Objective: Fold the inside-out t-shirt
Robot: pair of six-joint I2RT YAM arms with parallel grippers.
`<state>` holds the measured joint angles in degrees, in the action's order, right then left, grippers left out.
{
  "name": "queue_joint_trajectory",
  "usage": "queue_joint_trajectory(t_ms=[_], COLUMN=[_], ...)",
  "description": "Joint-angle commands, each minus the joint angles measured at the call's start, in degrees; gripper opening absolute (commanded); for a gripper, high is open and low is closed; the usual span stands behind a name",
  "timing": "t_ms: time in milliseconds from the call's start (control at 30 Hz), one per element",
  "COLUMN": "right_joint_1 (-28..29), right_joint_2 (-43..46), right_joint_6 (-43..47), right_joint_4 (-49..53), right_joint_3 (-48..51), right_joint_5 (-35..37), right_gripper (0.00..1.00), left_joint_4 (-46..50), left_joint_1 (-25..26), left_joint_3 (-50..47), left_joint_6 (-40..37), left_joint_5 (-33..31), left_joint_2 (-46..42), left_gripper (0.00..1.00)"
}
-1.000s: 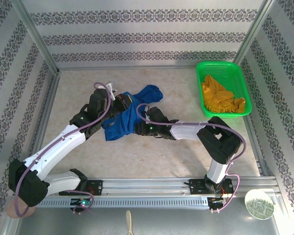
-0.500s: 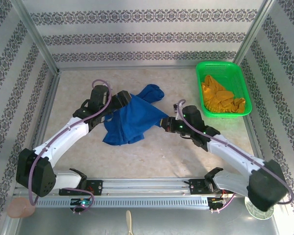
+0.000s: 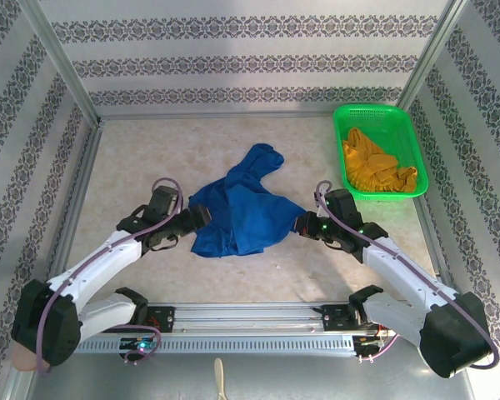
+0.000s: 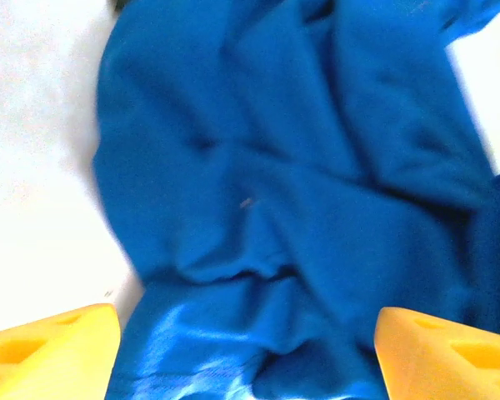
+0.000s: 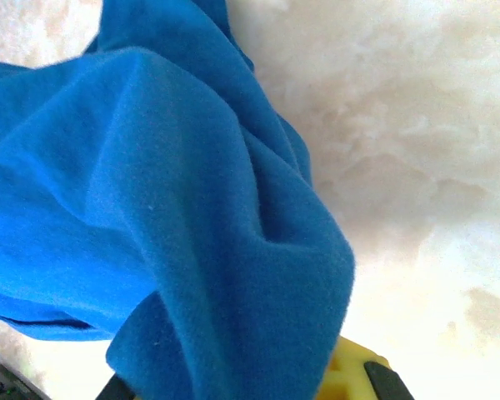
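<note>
Well, seen from above, the royal-blue t-shirt [image 3: 237,212] lies crumpled in the middle of the counter [image 3: 150,158]. A narrow part of it reaches toward the far side and the broad part spreads nearer the arms. The left claw [image 3: 200,217] sits low at the cloth's left edge, right up against it. The right claw [image 3: 301,223] is at the cloth's right corner, where the fabric draws to a point against it. At the far right stands a green basket [image 3: 375,109], well apart from the shirt, with a mustard garment [image 3: 373,171] heaped inside it.

From the left wrist, the picture is a little blurred, but the two yellow fingers [image 4: 50,350] stand wide apart at the bottom corners. The wrinkled blue cloth spreads between and beyond them. Neither finger pinches any fabric, so this claw is open over the shirt. Pale counter shows along the left side and in a sliver at the upper right.

From the right wrist, the shirt rises from the bottom edge as one thick, rounded fold and fans out toward the upper left. A bit of yellow finger [image 5: 350,375] peeks out at the bottom, pressed close to the base of that fold. This claw is closed, gripping the shirt by its corner. The pale, mottled counter takes up the right side.
</note>
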<state>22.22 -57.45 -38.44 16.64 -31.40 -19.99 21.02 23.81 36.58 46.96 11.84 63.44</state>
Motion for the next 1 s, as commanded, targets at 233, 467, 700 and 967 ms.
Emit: queue_joint_trajectory(t_ms=[233,467,700,967], right_joint_1=[-0.9,-1.2,-3.7,-20.0], right_joint_2=[1.2,1.4,0.3,-10.3], right_joint_6=[1.6,1.9,2.8,3.0], right_joint_4=[2.3,2.9,4.6,11.3], right_joint_3=[0.7,-0.1,-6.9,-44.5], right_joint_5=[0.9,0.7,-5.8,-22.5], right_gripper=[0.0,0.0,0.0,0.0], left_joint_4=[1.1,-5.1,-7.7,8.3], left_joint_1=[4.2,4.2,2.8,-19.4], left_joint_3=[-3.9,-5.7,1.0,44.6], left_joint_6=[-1.1,-1.9,-1.9,-5.8], left_joint_5=[-3.3,-1.9,0.6,4.9], left_joint_2=[6.2,10.8,8.5,9.7], left_gripper=[0.78,0.64,0.0,0.0])
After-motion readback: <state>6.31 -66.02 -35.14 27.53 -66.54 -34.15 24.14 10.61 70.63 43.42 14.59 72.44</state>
